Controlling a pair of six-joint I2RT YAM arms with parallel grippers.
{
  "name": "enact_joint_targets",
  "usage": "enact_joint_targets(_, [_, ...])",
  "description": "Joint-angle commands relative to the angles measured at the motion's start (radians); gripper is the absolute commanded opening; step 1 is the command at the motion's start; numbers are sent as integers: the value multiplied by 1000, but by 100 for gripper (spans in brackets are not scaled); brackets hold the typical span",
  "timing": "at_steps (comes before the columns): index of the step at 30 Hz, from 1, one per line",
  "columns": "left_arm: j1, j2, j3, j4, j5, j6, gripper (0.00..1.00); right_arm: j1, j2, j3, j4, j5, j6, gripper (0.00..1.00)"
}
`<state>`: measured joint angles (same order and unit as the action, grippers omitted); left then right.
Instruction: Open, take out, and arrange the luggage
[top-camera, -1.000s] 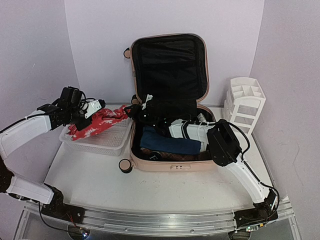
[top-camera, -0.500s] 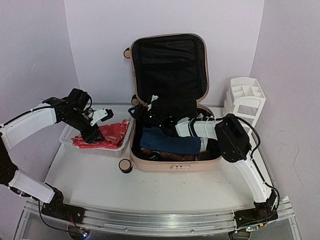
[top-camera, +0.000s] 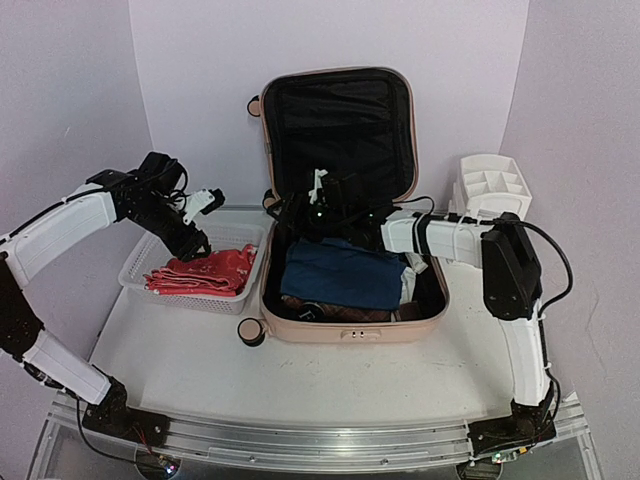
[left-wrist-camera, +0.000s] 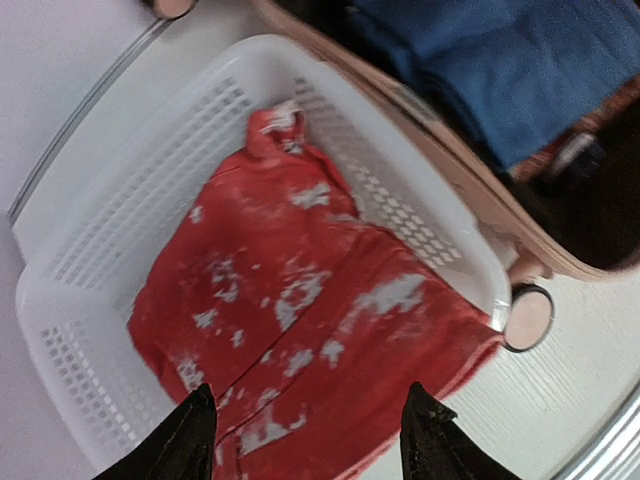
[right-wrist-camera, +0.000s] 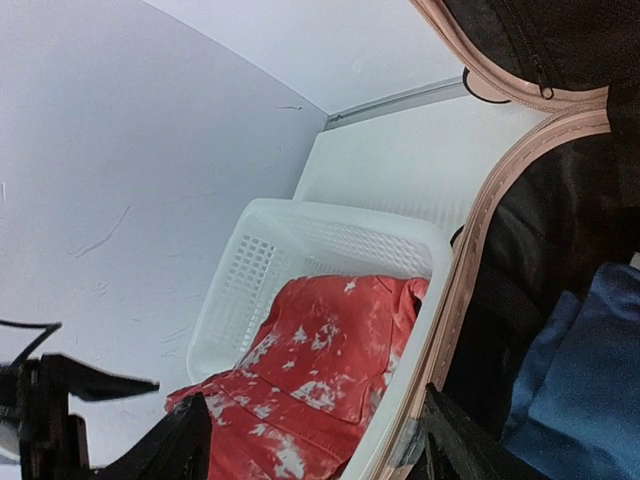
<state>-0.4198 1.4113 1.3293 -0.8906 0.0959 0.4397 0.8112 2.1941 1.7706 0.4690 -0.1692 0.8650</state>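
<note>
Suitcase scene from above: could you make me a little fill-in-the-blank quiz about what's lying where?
The speckled garment in the white basket is ____.
The luggage has its lid ____, not shut.
The folded cloth topmost inside the luggage is ____.
Missing words: red; open; blue.

One luggage (top-camera: 345, 327) lies open at the centre of the top view. Three caster wheels show on it: a front wheel (top-camera: 251, 333) at its lower left and two lid wheels (top-camera: 254, 105), at the lid's upper left and lower left. One white basket (top-camera: 200, 298) at the left holds one red garment (top-camera: 205, 270). One blue garment (top-camera: 340, 275) lies in the shell; the dark things behind it cannot be counted. One white organizer (top-camera: 490, 200) is at the right. One table (top-camera: 300, 385). Two arms, left arm (top-camera: 55, 235) and right arm (top-camera: 525, 345), carry one gripper each: left gripper (left-wrist-camera: 310, 425), right gripper (right-wrist-camera: 315, 440).
</note>
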Motion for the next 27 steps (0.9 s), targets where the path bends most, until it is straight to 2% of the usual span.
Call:
enact_joint_targets(1, [54,62,97,5,-302,-173,64,0,-117,-66,-81,-47,-28,72])
enact_joint_targets(2, [78,83,111,3,-355,-216,64,1,-138,-91,-82,-45,-36,72])
enact_joint_targets(4, [142,121,144,-8,-373,-296,66,0,-184,-149,-89,-40,-54,72])
enact_joint_targets(7, [244,159,164,-12,-380,-410,78,0,-256,-213,-140,-27,-104,72])
enact_joint_targets(11, [361,205,177,-20,-404,-539,83,0,-350,-295,-245,13,-172,73])
enact_joint_targets(17, [503,290,214,-14,-314,-552,94,0,-480,-442,-291,71,-224,76])
enact_joint_targets(22, [532,398,276,-16,-236,-517,92,0,-538,-503,-302,82,-237,77])
enact_joint_targets(27, [553,478,312,-34,-191,-551,82,0,-565,-532,-308,82,-244,77])
